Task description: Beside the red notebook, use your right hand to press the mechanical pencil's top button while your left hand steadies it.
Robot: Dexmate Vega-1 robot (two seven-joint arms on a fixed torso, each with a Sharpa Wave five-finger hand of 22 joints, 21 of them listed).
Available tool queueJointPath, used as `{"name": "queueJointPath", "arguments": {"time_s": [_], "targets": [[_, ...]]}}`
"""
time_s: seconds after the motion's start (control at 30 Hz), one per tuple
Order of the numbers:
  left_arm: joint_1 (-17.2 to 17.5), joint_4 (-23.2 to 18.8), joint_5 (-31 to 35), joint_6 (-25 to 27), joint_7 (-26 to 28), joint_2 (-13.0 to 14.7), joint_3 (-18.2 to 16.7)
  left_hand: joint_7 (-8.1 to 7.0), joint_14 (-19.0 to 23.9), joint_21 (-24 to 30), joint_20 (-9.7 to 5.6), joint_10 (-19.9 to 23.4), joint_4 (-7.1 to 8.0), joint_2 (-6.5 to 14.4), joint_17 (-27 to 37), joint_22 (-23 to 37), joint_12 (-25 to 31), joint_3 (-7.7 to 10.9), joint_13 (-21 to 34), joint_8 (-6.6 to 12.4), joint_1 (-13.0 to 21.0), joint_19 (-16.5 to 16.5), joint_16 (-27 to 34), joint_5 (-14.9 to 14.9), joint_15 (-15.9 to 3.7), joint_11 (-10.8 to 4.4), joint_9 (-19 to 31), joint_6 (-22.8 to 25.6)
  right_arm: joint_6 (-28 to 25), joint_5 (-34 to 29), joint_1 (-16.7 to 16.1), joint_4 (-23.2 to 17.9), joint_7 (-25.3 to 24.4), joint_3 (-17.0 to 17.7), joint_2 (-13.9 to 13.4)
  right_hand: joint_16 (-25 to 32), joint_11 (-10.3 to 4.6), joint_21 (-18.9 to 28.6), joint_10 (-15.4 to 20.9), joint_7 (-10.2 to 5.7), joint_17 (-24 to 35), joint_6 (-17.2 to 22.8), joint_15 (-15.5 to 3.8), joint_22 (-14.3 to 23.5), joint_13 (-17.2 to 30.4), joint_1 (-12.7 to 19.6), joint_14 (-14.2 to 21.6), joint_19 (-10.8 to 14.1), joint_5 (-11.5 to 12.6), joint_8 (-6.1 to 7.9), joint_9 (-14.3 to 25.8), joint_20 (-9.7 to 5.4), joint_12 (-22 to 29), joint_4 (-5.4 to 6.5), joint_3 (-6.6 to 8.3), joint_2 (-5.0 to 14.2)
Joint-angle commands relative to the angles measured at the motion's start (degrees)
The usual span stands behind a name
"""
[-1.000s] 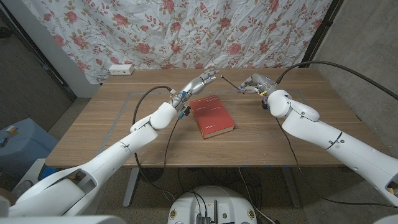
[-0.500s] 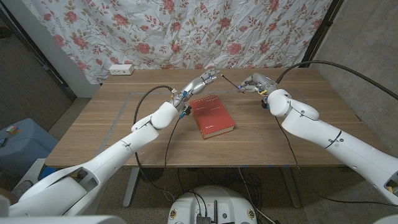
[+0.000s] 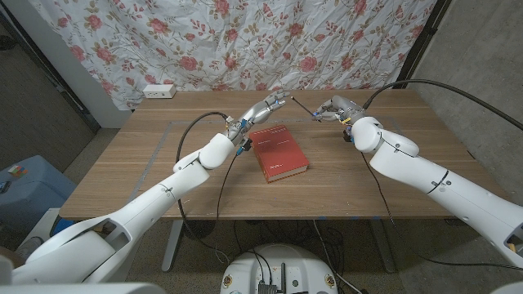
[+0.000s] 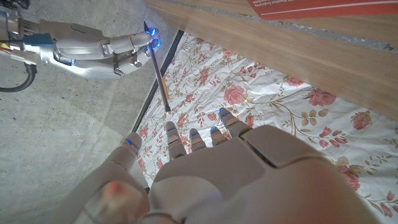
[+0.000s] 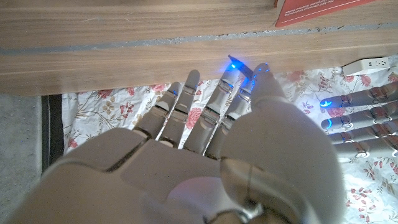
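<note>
Above the red notebook point(image 3: 278, 153), the right hand point(image 3: 333, 109) pinches the mechanical pencil point(image 3: 301, 108) aloft; the open left hand point(image 3: 263, 109) must next steady it.

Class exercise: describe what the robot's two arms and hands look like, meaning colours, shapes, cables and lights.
Both arms are smooth, rounded white shells with black cables looping alongside. The left hand and right hand are silver-grey and jointed, with blue lights glowing at the fingertips.

I stand in a makeshift lab corner: a flowered cloth backdrop point(image 3: 245, 41) hung behind my wooden tabletop point(image 3: 139, 171), bare concrete wall point(image 3: 482, 49), a power strip point(image 3: 159, 91) at the tabletop's far edge.
</note>
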Motion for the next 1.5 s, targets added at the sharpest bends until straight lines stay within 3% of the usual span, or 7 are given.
{"name": "queueJointPath", "arguments": {"time_s": [0.03, 1.5], "targets": [[-0.6, 0.9, -0.3, -0.4, -0.4, -0.1, 0.2, 0.1, -0.3, 0.1, -3.1, -0.4, 0.44, 1.7, 0.1, 0.1, 0.4, 0.09, 0.2, 0.12, 0.4, -0.4, 0.2, 0.3, -4.62, -0.31, 0.1, -0.4, -0.4, 0.5, 0.6, 0.3, -0.4, -0.5, 0.4, 0.5, -0.09, 0.0, 0.5, 0.38, 0.1, 0.8, -7.72, 0.2, 0.2, 0.3, 0.2, -0.1, -0.1, 0.03, 0.4, 0.26, 0.0, -0.02, -0.14, 0.54], [-0.7, 1.0, -0.3, 0.2, -1.2, 0.1, 0.6, 0.14, -1.3, 0.1, -2.93, -1.1, 0.51, 2.4, 0.1, 0.1, 0.5, 0.19, 0.2, 0.25, 0.6, -1.6, 0.2, 0.4, -4.23, -0.08, 0.1, -0.2, -1.3, 1.1, 1.4, -0.4, -0.5, -1.1, 0.2, 0.7, -0.02, 0.0, 0.5, 0.36, -0.1, 0.9, -7.79, 0.2, 0.9, 0.0, 0.4, -0.1, -0.2, -0.95, 0.4, 0.36, 0.3, -0.11, -0.23, 0.72]]}}
